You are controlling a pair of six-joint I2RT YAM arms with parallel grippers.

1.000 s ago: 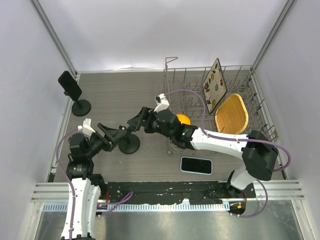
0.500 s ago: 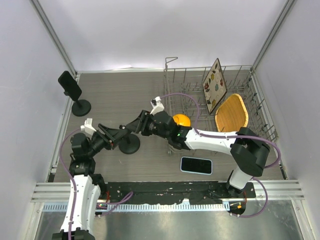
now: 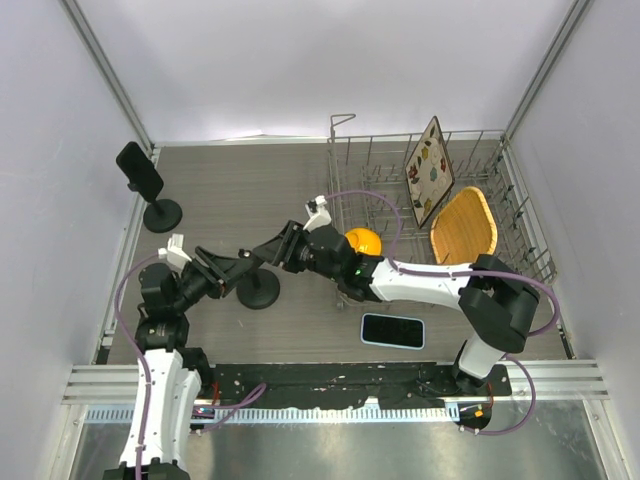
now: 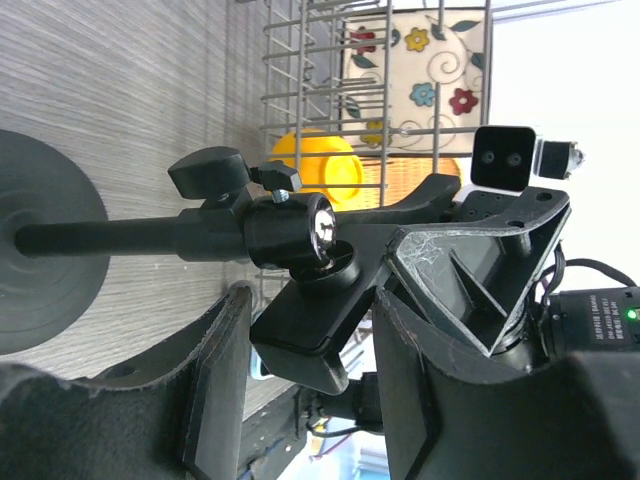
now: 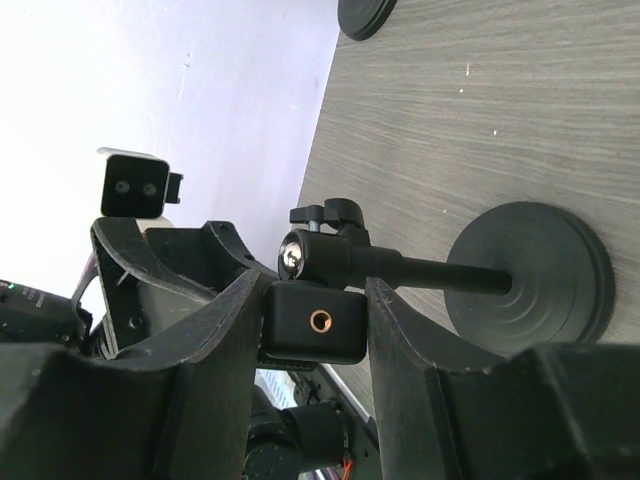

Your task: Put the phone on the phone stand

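From above: note the phone (image 3: 393, 330) lying flat on the table (image 3: 220, 190), at four o'clock from the phone stand (image 3: 258, 290), well apart from it and untouched. See the left gripper (image 3: 240, 265) reaching in from eight o'clock and the right gripper (image 3: 272, 250) from three o'clock, meeting at the stand's head. Judge the step as setting the cradle before any pickup.

Left wrist: find fingers (image 4: 215, 400) flanking the cradle (image 4: 300, 345) closely; cannot tell whether pressing. Use this side as a steady brace only.

Right wrist: see the gripper narrow, clamped on the holder block (image 5: 312, 322). Tilt slowly, keep the base flat on the table, avoid twisting against the other arm, and leave the cradle open toward the phone.
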